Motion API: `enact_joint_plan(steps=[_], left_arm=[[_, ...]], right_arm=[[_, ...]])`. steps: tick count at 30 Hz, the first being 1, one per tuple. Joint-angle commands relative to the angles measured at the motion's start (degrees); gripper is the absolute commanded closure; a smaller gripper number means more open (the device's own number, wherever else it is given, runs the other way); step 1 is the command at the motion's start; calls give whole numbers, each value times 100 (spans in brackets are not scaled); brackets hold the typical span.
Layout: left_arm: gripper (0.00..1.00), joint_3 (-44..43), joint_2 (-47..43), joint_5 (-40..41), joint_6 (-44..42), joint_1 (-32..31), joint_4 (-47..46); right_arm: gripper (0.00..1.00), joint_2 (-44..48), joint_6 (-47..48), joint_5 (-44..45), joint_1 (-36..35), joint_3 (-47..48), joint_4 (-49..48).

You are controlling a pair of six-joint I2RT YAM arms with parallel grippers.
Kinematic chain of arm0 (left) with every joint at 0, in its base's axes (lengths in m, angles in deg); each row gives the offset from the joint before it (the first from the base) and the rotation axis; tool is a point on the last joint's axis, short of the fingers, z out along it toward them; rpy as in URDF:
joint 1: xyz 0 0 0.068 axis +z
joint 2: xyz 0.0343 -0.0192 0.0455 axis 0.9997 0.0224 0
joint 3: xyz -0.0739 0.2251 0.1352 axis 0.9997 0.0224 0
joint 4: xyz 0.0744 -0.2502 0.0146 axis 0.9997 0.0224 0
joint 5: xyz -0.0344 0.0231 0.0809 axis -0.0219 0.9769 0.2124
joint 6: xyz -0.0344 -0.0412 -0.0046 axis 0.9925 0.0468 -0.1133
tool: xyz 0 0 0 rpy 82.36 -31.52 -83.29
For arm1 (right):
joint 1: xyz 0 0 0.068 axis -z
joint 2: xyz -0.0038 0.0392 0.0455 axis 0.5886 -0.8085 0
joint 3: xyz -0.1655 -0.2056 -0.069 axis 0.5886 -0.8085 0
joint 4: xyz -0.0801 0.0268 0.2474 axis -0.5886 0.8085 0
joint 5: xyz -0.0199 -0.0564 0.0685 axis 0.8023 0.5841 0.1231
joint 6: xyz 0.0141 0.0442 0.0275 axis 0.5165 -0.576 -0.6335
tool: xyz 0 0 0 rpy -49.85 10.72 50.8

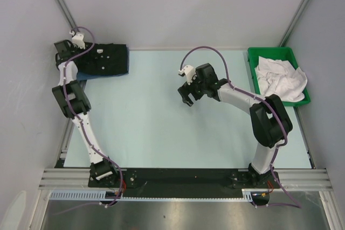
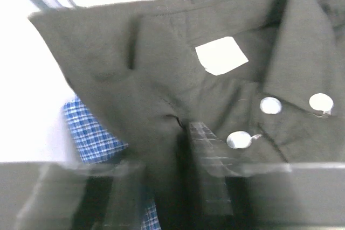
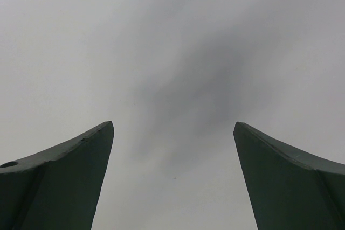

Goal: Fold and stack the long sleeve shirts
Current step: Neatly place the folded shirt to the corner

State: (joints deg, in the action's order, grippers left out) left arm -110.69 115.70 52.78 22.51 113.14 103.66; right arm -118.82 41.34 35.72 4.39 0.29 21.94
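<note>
The black shirt (image 1: 108,60) lies folded at the table's far left corner. In the left wrist view its collar, white label and pale buttons show (image 2: 161,68). A blue checked shirt (image 2: 91,127) lies under it, with a blue sliver showing in the top view (image 1: 80,81). My left gripper (image 1: 81,56) is at the black shirt's left edge. Its fingers (image 2: 210,171) are blurred, with black cloth between them (image 2: 167,176). My right gripper (image 1: 187,99) hangs open and empty over the table's middle (image 3: 173,127).
A green bin (image 1: 252,56) holding crumpled white cloth (image 1: 280,76) stands at the far right edge. Grey walls close the left, back and right sides. The arm bases sit on a black rail at the near edge.
</note>
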Motion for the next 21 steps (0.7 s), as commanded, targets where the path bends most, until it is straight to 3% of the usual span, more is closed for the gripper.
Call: enact_joint_plan(steps=[1, 3, 6, 10, 13, 21], left_arm=[[34, -332, -70, 270, -92, 168, -283], [14, -349, -219, 245, 40, 168, -327], [4, -472, -500, 288, 242, 168, -476], [0, -526, -992, 516, 558, 177, -608], [1, -26, -1388, 253, 970, 247, -879], [0, 855, -1829, -433, 1333, 72, -337]], right_arm=[[0, -30, 61, -15, -42, 257, -61], [0, -30, 61, -15, -33, 266, -61], [0, -38, 70, -50, -33, 301, -61], [0, -91, 96, -68, -7, 397, -69], [0, -91, 140, -112, 28, 415, -78], [0, 58, 70, -235, 195, 205, -157]])
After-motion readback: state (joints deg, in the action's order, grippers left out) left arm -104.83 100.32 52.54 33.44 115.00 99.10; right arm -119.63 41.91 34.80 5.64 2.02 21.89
